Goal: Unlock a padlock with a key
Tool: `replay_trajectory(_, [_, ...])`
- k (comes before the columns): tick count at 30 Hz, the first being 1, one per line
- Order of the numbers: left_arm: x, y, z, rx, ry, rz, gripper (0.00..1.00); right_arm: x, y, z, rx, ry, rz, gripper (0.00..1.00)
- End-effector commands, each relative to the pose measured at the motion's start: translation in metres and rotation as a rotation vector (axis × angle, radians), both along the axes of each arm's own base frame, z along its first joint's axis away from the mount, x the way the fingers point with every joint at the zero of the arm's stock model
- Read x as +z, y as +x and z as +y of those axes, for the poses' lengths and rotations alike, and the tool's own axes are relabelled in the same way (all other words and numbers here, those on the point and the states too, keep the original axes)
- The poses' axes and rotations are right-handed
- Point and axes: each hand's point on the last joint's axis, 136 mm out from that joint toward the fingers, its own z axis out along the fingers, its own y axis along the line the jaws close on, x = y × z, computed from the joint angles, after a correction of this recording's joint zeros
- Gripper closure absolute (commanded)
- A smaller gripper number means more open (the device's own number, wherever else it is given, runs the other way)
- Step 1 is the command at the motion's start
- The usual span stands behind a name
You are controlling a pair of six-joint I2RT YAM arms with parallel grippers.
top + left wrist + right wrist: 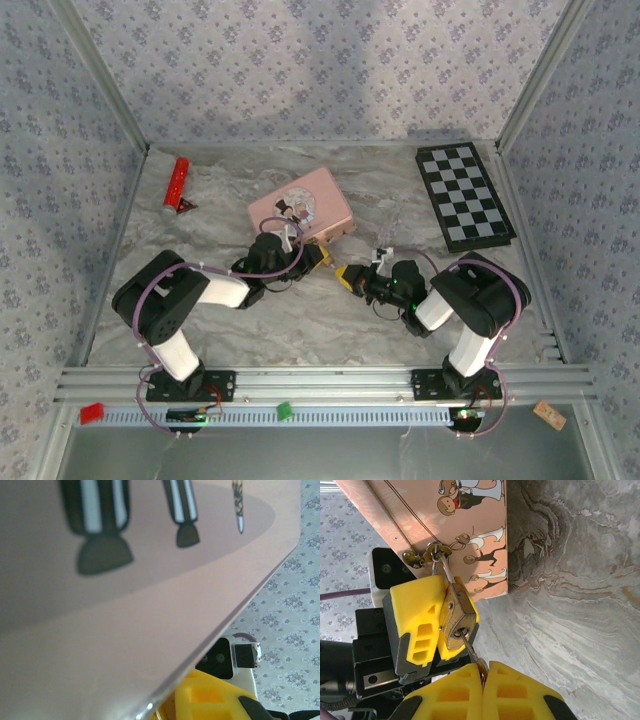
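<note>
The small brass padlock hangs by its thin shackle from the hasp on the pink picture tin. My left gripper is shut on the padlock body, a yellow finger on each side. The thin dark key has its tip in the keyhole at the padlock's bottom end. My right gripper is shut on the key's head. In the top view the left gripper and right gripper meet just off the tin's near right corner. The tin's lid looms close in the left wrist view.
A red bar lies at the far left of the marbled table. A black and white checkerboard lies at the far right. Patterned walls enclose the table on three sides.
</note>
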Motion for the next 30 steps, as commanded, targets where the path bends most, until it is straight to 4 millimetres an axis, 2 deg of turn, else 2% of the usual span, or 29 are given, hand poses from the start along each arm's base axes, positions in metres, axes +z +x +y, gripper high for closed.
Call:
replay_trajectory(1, [-0.003, -0.007, -0.002, 0.002, -0.056, 0.094, 0.89, 0.005, 0.008, 0.001, -0.028, 0.022, -0.004, 1.00])
replay_trajectory(21, [-0.001, -0.008, -0.007, -0.010, -0.065, 0.082, 0.89, 0.016, 0.013, 0.007, -0.023, 0.053, -0.014, 1.00])
replay_trajectory(30, [-0.007, -0.010, -0.008, -0.016, -0.042, 0.092, 0.87, 0.024, 0.014, 0.012, -0.009, 0.068, -0.033, 1.00])
